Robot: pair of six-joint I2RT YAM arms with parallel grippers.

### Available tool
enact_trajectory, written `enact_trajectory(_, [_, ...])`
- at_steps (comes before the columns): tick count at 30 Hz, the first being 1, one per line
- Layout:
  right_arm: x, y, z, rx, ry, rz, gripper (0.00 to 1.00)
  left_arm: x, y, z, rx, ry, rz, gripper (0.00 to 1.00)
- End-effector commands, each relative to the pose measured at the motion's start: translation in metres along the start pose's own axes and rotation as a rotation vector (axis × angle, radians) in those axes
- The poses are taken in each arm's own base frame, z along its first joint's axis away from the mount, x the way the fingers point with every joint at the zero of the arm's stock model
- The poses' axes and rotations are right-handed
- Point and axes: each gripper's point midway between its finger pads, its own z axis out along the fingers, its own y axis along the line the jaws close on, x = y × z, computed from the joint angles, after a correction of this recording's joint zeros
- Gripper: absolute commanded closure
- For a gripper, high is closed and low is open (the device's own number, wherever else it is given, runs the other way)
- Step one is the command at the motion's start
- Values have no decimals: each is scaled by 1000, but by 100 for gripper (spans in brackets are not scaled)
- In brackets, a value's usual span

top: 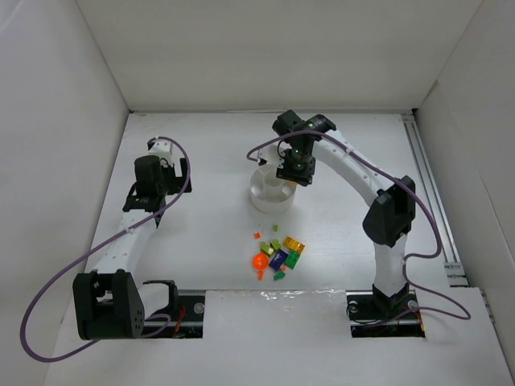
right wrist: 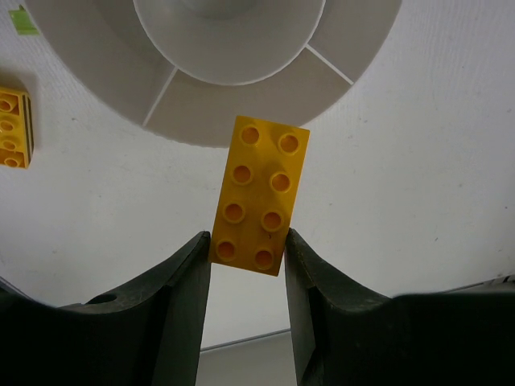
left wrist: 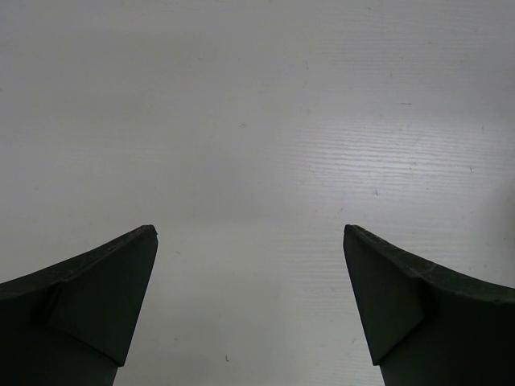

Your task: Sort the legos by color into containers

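One round white dish (top: 265,195) sits at the far middle of the table (top: 201,233), and the right wrist view shows its one centre cup (right wrist: 229,40) ringed by wedge compartments (right wrist: 241,112), three of them at least partly in view between two thin dividers. The right gripper (right wrist: 245,241) hangs at the dish's right edge, its two fingers (right wrist: 181,314) narrowed onto the long sides of one yellow brick (right wrist: 259,195). This brick has eight studs in two rows of four, facing the wrist camera. Its long axis runs from the fingers toward the dish, leaning a little to one side, and its far end lies over the dish's rim in that view. On the table near the dish lie a second yellow brick (right wrist: 12,129) and a lime scrap (right wrist: 22,20). The loose legos (top: 278,256) form one cluster nearer than the dish, about ten pieces in orange, lime, yellow, green and blue, too small to count exactly. The left gripper (left wrist: 249,305) is spread wide over bare table, well apart to the left.
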Motion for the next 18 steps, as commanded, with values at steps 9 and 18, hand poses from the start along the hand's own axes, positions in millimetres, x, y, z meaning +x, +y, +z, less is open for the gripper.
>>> enact_trajectory(9, [-14, 3, 3, -24, 9, -53, 63, -13, 1, -4, 5, -52, 5, 0])
enact_trajectory(18, [-24, -5, -1, -14, -38, -11, 28, -10, 1, -2, 5, -42, 5, 0])
